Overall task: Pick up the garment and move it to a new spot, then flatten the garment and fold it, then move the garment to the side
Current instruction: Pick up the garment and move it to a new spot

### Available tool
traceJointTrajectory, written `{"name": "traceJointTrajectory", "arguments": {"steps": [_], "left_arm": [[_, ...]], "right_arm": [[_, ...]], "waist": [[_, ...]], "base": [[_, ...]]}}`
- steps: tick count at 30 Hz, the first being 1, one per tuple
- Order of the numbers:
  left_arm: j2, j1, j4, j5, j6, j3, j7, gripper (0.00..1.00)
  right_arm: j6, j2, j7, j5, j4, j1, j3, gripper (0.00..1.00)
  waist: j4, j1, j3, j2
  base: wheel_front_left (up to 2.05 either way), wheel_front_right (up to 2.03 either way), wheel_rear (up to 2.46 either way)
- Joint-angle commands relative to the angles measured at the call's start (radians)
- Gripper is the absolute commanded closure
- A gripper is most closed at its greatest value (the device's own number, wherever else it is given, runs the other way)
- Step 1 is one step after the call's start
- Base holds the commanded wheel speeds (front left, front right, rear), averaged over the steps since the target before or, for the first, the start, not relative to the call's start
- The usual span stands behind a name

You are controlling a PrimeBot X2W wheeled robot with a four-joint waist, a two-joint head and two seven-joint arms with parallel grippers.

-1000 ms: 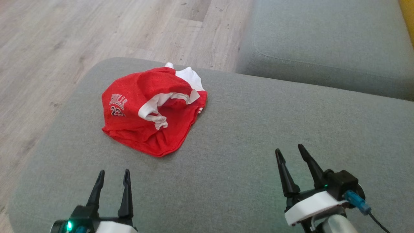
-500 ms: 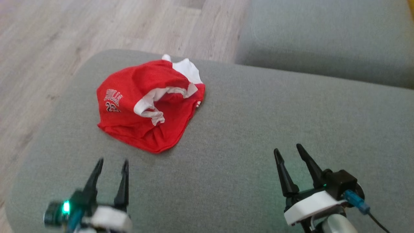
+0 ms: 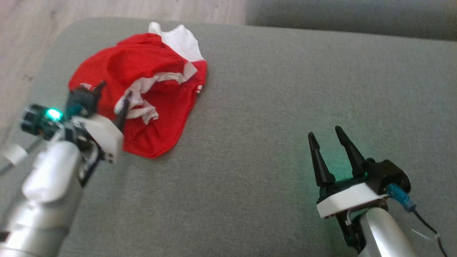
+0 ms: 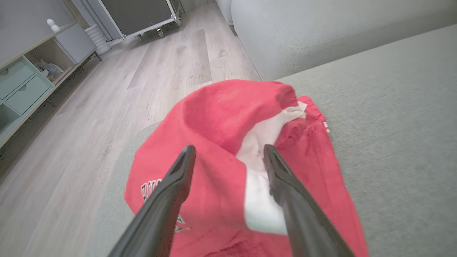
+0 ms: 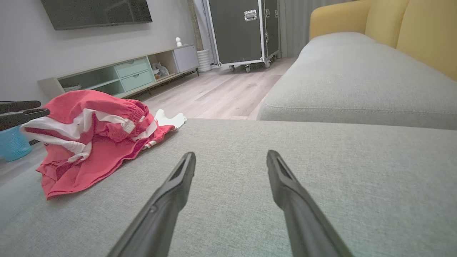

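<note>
Hovering w/ jaws wide apart over crumpled red garment (image 3: 160,107) at far-left of grey cushion (image 3: 271,107), L gripper (image 3: 115,89) holds nothing; R gripper (image 3: 324,131) likewise spread, empty; cloth looks soft, light, floppy, so pinch raised white-trim fold (image 4: 255,171).

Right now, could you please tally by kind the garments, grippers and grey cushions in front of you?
Garments: 1, the red and white garment.
Grippers: 2, the left gripper and the right gripper, both open.
Grey cushions: 2, the near cushion and the far cushion.
Total: 5.
</note>
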Motion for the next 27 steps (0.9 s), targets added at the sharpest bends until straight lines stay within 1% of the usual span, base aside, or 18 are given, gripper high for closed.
{"name": "traceJointTrajectory", "arguments": {"steps": [1, 6, 10, 12, 13, 14, 16, 21, 27], "left_arm": [[0.049, -0.058, -0.014, -0.009, 0.002, 0.030, 0.004, 0.00], [0.100, -0.157, 0.079, -0.061, 0.002, -0.037, 0.037, 0.00], [0.116, -0.195, 0.156, -0.129, 0.002, -0.076, 0.063, 0.00], [0.115, -0.205, 0.186, -0.154, 0.002, -0.090, 0.070, 0.00], [0.117, -0.208, 0.196, -0.168, 0.002, -0.099, 0.068, 0.62], [0.119, -0.214, 0.199, -0.180, 0.002, -0.105, 0.052, 1.00], [0.119, -0.221, 0.203, -0.200, 0.002, -0.114, 0.020, 1.00], [0.119, -0.243, 0.187, -0.239, 0.002, -0.094, -0.123, 1.00], [0.100, -0.256, 0.097, -0.291, 0.002, -0.040, -0.265, 1.00]], "right_arm": [[-0.001, -0.005, -0.011, -0.007, -0.035, -0.037, 0.023, 0.00], [-0.001, -0.005, -0.011, -0.009, -0.039, -0.061, 0.026, 0.00], [-0.001, -0.005, -0.011, -0.010, -0.040, -0.074, 0.029, 0.00], [-0.001, -0.005, -0.011, -0.009, -0.041, -0.078, 0.028, 0.00], [-0.001, -0.005, -0.011, -0.008, -0.042, -0.081, 0.027, 0.00], [-0.001, -0.005, -0.011, -0.007, -0.042, -0.083, 0.027, 0.00], [-0.001, -0.005, -0.011, -0.005, -0.041, -0.084, 0.026, 0.00], [-0.001, -0.005, -0.011, 0.003, -0.032, -0.075, 0.023, 0.00], [-0.001, -0.005, -0.011, 0.020, -0.025, -0.051, 0.017, 0.00]], "waist": [[-0.028, -0.0002, 0.032, 0.0000], [-0.059, -0.0002, 0.069, 0.0000], [-0.078, -0.0002, 0.084, 0.0000], [-0.085, -0.0002, 0.087, 0.0000], [-0.088, -0.0002, 0.088, 0.0000], [-0.091, -0.0002, 0.088, 0.0000], [-0.095, -0.0002, 0.084, 0.0000], [-0.102, -0.0002, 0.048, 0.0000], [-0.101, -0.0002, -0.013, 0.0000]], "base": [[0.00, 0.00, 0.00], [0.00, 0.00, 0.00], [0.00, 0.00, 0.00], [0.00, 0.00, 0.00], [0.00, 0.00, 0.00], [0.00, 0.00, 0.00], [0.00, 0.00, 0.00], [0.00, 0.00, 0.00], [0.00, 0.00, 0.00]]}}
